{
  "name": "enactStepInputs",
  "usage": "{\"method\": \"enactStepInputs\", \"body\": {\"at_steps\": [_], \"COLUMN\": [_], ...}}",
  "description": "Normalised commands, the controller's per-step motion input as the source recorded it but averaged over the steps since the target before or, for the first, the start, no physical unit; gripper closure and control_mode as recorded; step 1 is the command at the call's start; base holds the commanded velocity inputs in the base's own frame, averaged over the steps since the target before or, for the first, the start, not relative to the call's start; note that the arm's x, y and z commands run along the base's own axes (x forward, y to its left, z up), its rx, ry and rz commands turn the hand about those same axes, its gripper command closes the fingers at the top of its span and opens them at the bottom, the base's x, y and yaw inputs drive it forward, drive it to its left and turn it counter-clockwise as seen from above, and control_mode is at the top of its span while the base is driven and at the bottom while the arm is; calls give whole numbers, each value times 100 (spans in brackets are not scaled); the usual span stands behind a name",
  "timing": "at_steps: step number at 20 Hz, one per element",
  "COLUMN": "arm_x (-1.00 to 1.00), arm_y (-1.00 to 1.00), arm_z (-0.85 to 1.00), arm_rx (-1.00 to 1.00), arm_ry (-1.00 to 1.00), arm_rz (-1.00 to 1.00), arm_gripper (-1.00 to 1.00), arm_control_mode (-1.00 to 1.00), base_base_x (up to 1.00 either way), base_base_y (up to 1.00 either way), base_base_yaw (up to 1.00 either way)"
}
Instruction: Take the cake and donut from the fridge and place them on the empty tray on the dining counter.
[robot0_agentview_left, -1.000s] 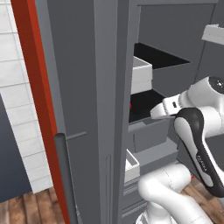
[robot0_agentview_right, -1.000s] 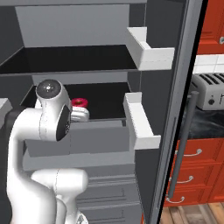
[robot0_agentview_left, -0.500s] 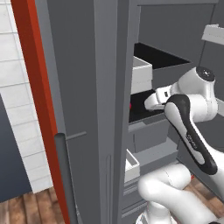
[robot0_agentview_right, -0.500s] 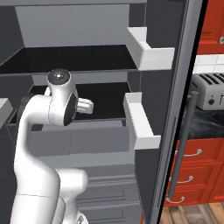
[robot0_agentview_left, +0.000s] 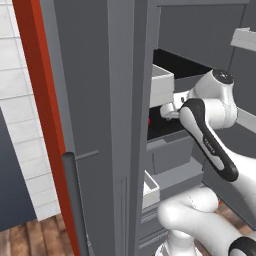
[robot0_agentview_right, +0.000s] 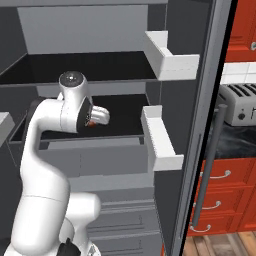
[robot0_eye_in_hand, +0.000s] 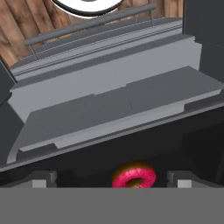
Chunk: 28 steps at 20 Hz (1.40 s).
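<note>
The fridge (robot0_agentview_left: 115, 125) stands open, and my arm reaches in over its lower black shelf (robot0_agentview_right: 125, 112). In the hand view the pink-iced donut (robot0_eye_in_hand: 133, 177) lies on that shelf, low in the picture. My gripper (robot0_eye_in_hand: 113, 183) is open; its fingertips (robot0_eye_in_hand: 41, 179) stand wide apart on either side of the donut without touching it. From the right base view my hand (robot0_agentview_right: 99, 116) hangs well in over the shelf. The cake, the tray and the dining counter are out of view.
White door bins (robot0_agentview_right: 162, 145) (robot0_agentview_right: 167, 57) jut out to the right of my hand, and another bin (robot0_agentview_left: 161, 87) sits close on its left. The door's long handle (robot0_agentview_right: 210, 165), a toaster (robot0_agentview_right: 239, 107) and red drawers (robot0_agentview_right: 220, 185) lie further right.
My arm has swung up and forward, carrying the hand in over the lower shelf. In the right base view the donut is now covered by the arm. The jaws stayed open.
</note>
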Motion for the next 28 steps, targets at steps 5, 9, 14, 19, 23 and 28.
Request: {"method": "enactStepInputs", "body": {"at_steps": [5, 9, 14, 19, 23, 28], "arm_x": [3, 6, 21, 18, 26, 38], "arm_y": [0, 0, 0, 0, 1, 7], "arm_z": [-15, -20, -27, -9, 0, 0], "arm_rx": [0, 0, 0, 0, 0, 0], "arm_ry": [-6, -6, -2, -6, -1, 0], "arm_rz": [0, 0, 0, 0, 0, 0], "arm_gripper": [-100, -100, -100, -100, -100, -100], "arm_control_mode": [-100, -100, -100, -100, -100, -100], "base_base_x": [0, 0, 0, 0, 0, 0], "base_base_y": [0, 0, 0, 0, 0, 0], "base_base_yaw": [0, 0, 0, 0, 0, 0]}}
